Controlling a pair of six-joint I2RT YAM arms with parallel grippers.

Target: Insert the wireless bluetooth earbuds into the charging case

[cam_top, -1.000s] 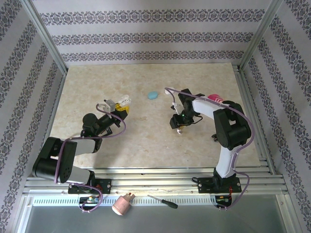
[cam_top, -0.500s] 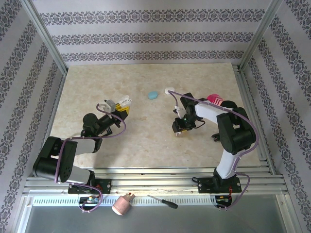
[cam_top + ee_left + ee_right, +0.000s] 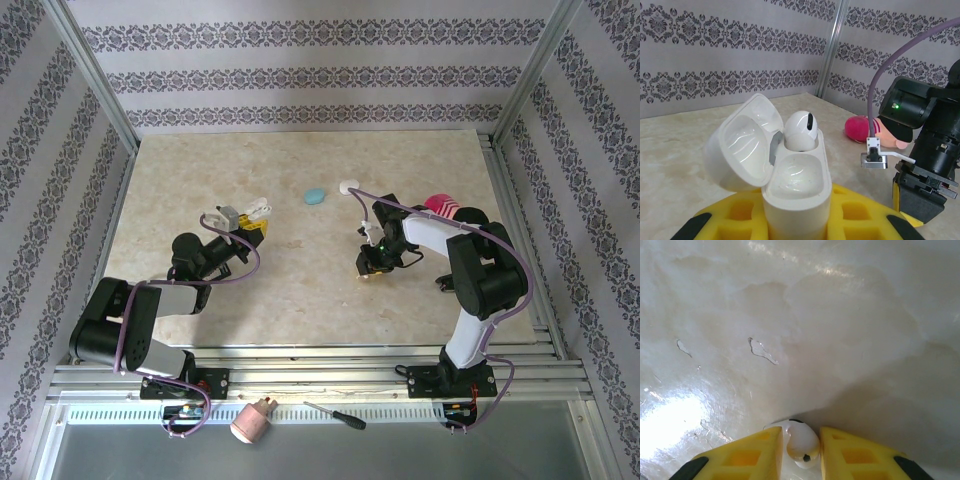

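My left gripper (image 3: 250, 218) (image 3: 799, 222) is shut on the white charging case (image 3: 797, 197) (image 3: 258, 206) and holds it upright with its lid swung open to the left. One white earbud (image 3: 800, 131) sits in the case's far slot; the near slot is bare. At the table's middle right, my right gripper (image 3: 368, 271) (image 3: 801, 452) points down onto the surface. Its yellow fingers (image 3: 747, 457) are closed in on either side of a second white earbud (image 3: 802, 439) that lies on the table.
A pale blue case (image 3: 314, 196) and a small white item (image 3: 348, 186) lie at the back centre. A pink object (image 3: 440, 206) (image 3: 860, 129) rests behind the right arm (image 3: 925, 150). A screwdriver (image 3: 335, 415) lies below the table's near edge.
The right gripper has shifted slightly right and toward the near edge, and its jaws have narrowed around the earbud on the table. The left arm has stayed still.
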